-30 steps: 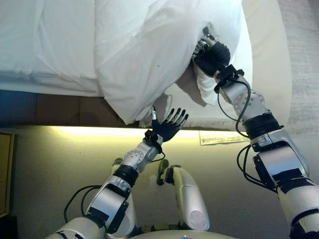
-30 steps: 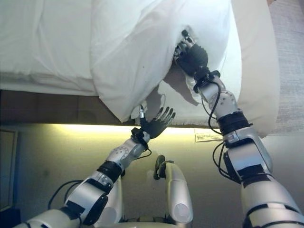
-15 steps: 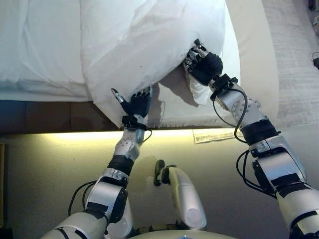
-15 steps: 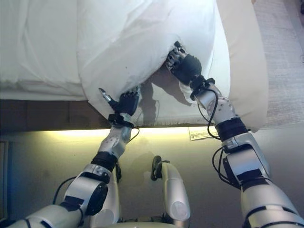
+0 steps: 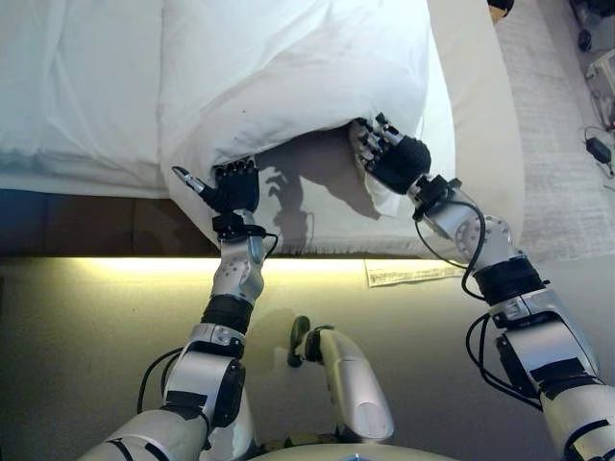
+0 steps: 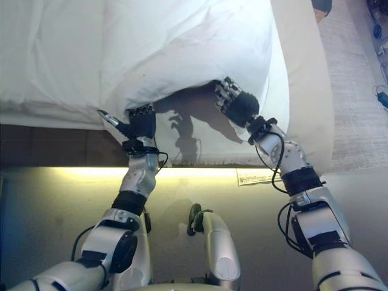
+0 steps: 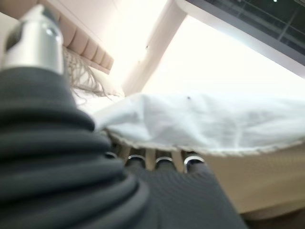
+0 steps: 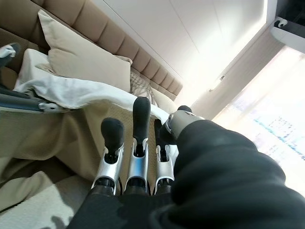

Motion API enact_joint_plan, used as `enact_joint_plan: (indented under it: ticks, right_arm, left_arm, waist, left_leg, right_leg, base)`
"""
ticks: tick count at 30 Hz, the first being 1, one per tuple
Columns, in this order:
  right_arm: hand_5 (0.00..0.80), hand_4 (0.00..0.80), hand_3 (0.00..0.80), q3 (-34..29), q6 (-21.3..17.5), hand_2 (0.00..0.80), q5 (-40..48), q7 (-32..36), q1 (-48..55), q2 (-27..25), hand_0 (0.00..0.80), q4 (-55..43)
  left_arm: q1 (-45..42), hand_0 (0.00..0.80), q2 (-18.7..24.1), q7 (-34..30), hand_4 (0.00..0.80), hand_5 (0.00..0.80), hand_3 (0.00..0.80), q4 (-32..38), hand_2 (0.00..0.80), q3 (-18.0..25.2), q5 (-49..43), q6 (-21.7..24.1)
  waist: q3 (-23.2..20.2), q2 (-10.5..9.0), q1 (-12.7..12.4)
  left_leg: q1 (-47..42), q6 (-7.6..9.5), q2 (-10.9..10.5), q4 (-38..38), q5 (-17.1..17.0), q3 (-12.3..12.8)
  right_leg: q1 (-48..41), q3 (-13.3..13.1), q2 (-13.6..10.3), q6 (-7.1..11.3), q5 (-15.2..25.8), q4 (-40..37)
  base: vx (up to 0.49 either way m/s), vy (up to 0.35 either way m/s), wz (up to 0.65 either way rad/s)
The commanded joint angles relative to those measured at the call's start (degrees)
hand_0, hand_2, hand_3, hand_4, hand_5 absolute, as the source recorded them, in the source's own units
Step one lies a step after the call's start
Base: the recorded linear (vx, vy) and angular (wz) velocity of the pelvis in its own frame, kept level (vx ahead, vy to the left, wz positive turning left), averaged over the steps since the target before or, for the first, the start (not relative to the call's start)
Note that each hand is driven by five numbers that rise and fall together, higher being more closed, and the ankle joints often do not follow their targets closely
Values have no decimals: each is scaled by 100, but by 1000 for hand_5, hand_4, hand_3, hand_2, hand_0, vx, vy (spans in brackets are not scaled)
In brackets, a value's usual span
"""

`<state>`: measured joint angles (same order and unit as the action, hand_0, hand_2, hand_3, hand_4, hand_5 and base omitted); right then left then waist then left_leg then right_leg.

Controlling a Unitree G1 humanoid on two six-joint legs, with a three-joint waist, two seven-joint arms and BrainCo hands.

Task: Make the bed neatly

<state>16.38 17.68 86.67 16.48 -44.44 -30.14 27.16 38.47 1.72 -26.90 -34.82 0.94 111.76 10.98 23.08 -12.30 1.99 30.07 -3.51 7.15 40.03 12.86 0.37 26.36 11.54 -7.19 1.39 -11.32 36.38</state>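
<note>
A white duvet lies bunched across the bed, its near edge raised over a shadowed gap above the beige sheet. My left hand reaches up to the left part of that edge, and in the left wrist view the duvet drapes over its front. At the gap's right end my right hand is mostly closed. Its curled fingers are at the duvet's edge.
The bed's near side has a dark base with a lit strip below it and a paper tag. Grey carpet with small items lies to the right. A beige pillow leans on a padded headboard.
My left hand has risen from below the bed's near edge to the duvet's edge. My right hand has drawn back toward the near side. The camera has shifted.
</note>
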Motion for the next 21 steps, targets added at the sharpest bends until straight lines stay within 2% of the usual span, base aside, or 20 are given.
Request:
enact_joint_plan:
  ticks: [1,2,3,4,5,6,7,10,14,17,21]
  right_arm:
    - [800,800,800,-455,110,800,-285,516,355,-10,800,-303]
    - [800,800,800,-436,206,800,-468,539,451,7,800,-261]
    - [800,800,800,-407,288,800,-668,579,570,15,800,-238]
    - [681,681,681,-381,410,681,-810,594,660,13,681,-220]
    - [681,681,681,-385,417,681,-821,602,671,16,681,-219]
    - [0,0,0,-324,760,0,-1051,732,1021,-10,0,-158]
    - [0,0,0,-316,969,0,-1138,860,1229,-9,0,-127]
    - [0,0,0,-311,1268,0,-1376,956,1683,53,0,-133]
    - [0,0,0,-438,1940,0,-2324,1372,2777,217,0,102]
    - [0,0,0,-536,2054,0,-3214,1832,3474,244,0,550]
    - [0,0,0,-848,2037,0,-3695,1962,4100,476,0,1642]
  left_arm:
    - [-75,0,343,-297,0,0,0,580,0,334,124,17]
    - [-102,0,357,-315,0,0,0,577,0,364,124,5]
    - [-152,0,365,-310,0,0,0,601,0,388,124,11]
    - [-195,0,377,-314,0,0,0,626,0,399,124,13]
    - [-206,0,376,-313,0,0,0,627,0,396,124,14]
    - [-272,0,467,-256,0,0,0,660,0,493,124,11]
    - [-326,0,511,-245,0,0,0,665,0,533,124,16]
    - [-447,0,582,-278,0,0,0,625,0,615,124,6]
    - [-696,0,691,-326,0,0,0,425,0,903,124,-54]
    - [-879,0,801,-431,0,0,0,223,0,1119,124,-265]
    - [-959,0,1063,-619,0,0,0,-328,0,1461,124,-696]
  waist:
    - [-670,64,-191]
    - [-717,73,-183]
    - [-749,81,-176]
    - [-791,90,-167]
    - [-813,92,-163]
    - [-975,119,-123]
    - [-1080,133,-95]
    - [-1261,174,-31]
    - [-1673,323,138]
    - [-1871,447,211]
    - [-2075,649,261]
  left_leg:
    - [-511,84,-73,-773,-50,169]
    - [-608,77,-83,-850,-59,173]
    - [-667,96,-77,-960,-209,249]
    - [-764,88,-85,-1058,-237,256]
    - [-845,59,-100,-1074,-117,190]
    - [-1084,59,-110,-1374,-312,283]
    - [-1286,40,-127,-1576,-362,303]
    - [-1659,7,-163,-1947,-460,347]
    - [-2358,-39,-204,-2647,-613,454]
    - [-2705,-51,-246,-3038,-749,499]
    - [-3053,-50,-299,-3376,-778,502]
  right_leg:
    - [-354,-14,-17,-13,-172,-253]
    - [-448,-14,-23,1,-158,-344]
    - [-515,52,-50,-21,-29,-483]
    - [-603,53,-51,-6,-4,-582]
    - [-669,-14,-26,34,-107,-576]
    - [-872,43,-46,51,49,-882]
    - [-1051,39,-38,85,85,-1083]
    - [-1401,35,-40,147,176,-1466]
    - [-1995,6,-18,268,340,-2112]
    - [-2295,-27,17,316,499,-2481]
    - [-2596,-65,35,382,588,-2767]
  base:
    - [24,72,5]
    - [-52,71,4]
    - [-65,63,2]
    - [13,39,2]
    - [46,80,2]
    - [82,94,-1]
    - [19,121,0]
    - [67,75,-2]
    - [89,90,-2]
    - [38,84,-9]
    - [2,67,-4]
